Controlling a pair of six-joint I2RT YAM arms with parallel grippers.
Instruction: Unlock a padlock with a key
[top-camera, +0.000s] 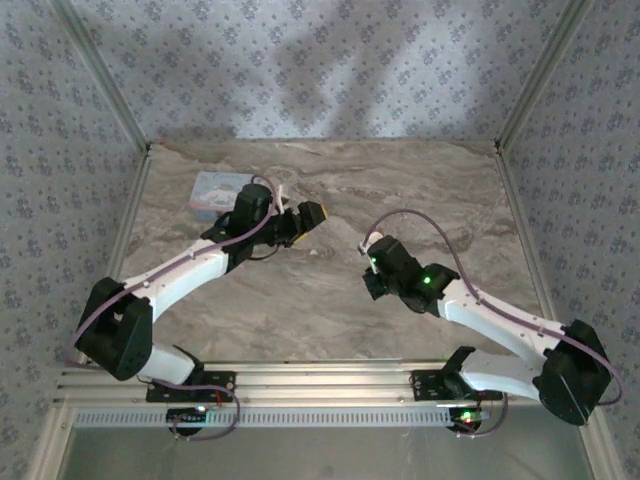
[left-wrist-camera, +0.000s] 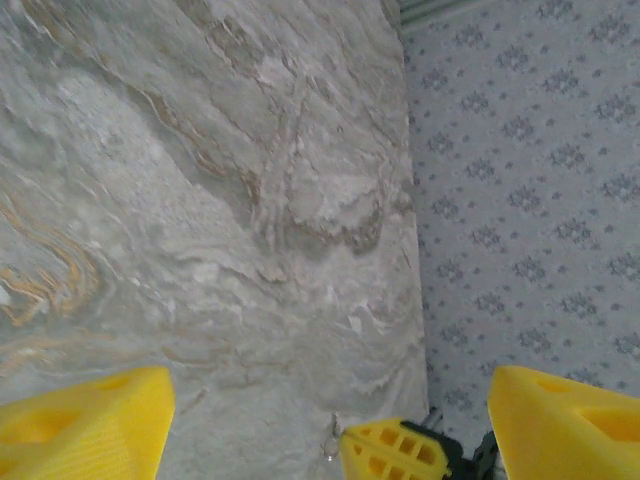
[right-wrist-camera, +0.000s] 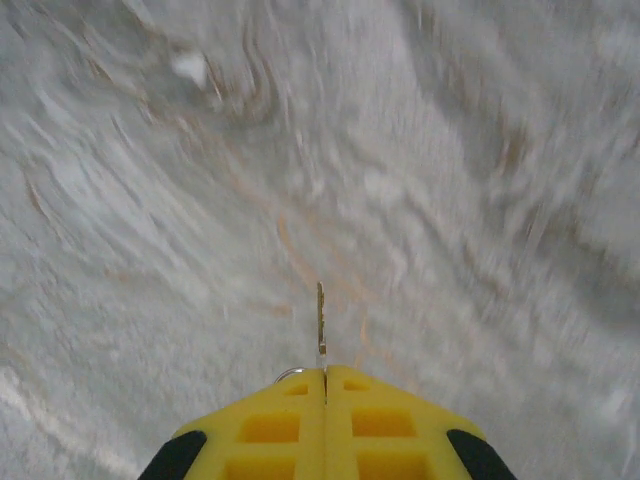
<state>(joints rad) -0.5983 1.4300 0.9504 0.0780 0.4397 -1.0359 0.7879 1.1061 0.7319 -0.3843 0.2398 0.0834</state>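
My right gripper (right-wrist-camera: 325, 372) is shut on a small metal key (right-wrist-camera: 320, 318). The key's blade stands straight out from the yellow fingertips, and its ring (right-wrist-camera: 288, 375) shows at their left. In the top view that gripper (top-camera: 375, 262) hovers right of the table's centre. My left gripper (top-camera: 305, 215) points toward it from the left. Its yellow fingers (left-wrist-camera: 85, 425) stand wide apart, with nothing gripped between them (left-wrist-camera: 330, 392). Beyond them, the left wrist view shows the right gripper's tip (left-wrist-camera: 395, 448) and the key (left-wrist-camera: 331, 440). The padlock is out of view.
A pale plastic box (top-camera: 215, 190) lies on the marble-patterned table (top-camera: 330, 300) at the back left, just behind my left wrist. Patterned walls (top-camera: 320, 60) enclose the table on three sides, with metal posts at the back corners.
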